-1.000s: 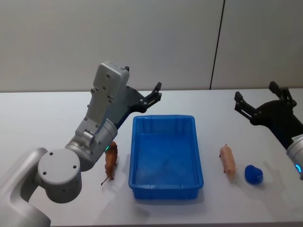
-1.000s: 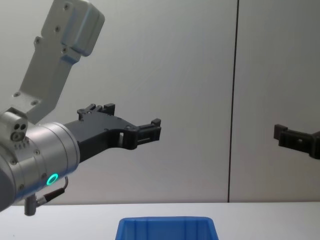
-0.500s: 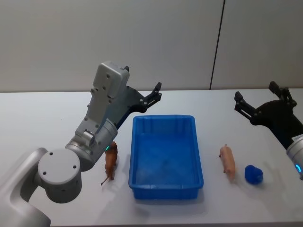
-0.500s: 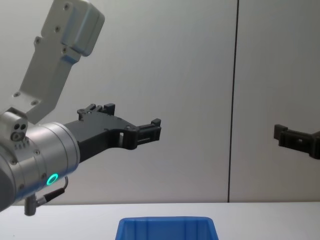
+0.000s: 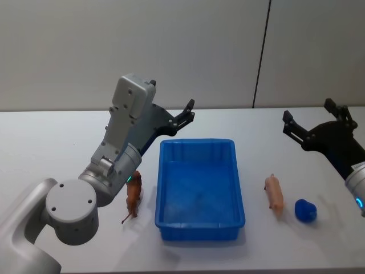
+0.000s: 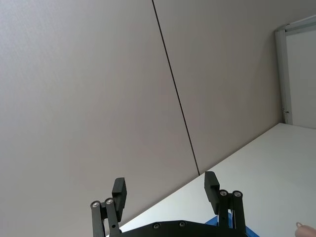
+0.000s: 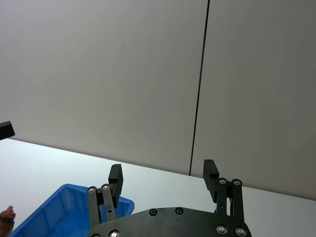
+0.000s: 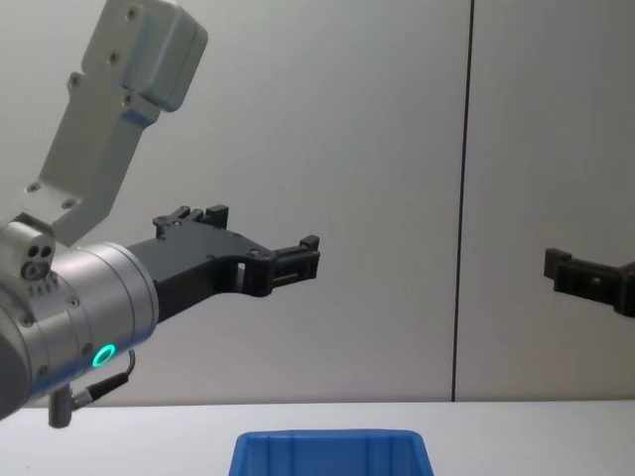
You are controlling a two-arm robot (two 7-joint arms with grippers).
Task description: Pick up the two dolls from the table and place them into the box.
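The blue box (image 5: 199, 188) sits mid-table on the white table (image 5: 57, 142). A brown animal doll (image 5: 133, 197) stands just left of the box, partly behind my left arm. To the right of the box lies a pink pig-like doll (image 5: 274, 194). My left gripper (image 5: 185, 114) hangs open and empty in the air above the box's far left corner, also seen in the chest view (image 8: 256, 230) and its wrist view (image 6: 165, 186). Well above the table's far right, my right gripper (image 5: 308, 111) is open and empty (image 7: 163, 173). The right wrist view catches the box (image 7: 59, 212) and the brown doll (image 7: 5, 217).
A small round blue object (image 5: 305, 210) lies right of the pink doll, near the table's front edge. A grey wall with a dark vertical seam stands behind the table. Bare tabletop stretches on both sides of the box.
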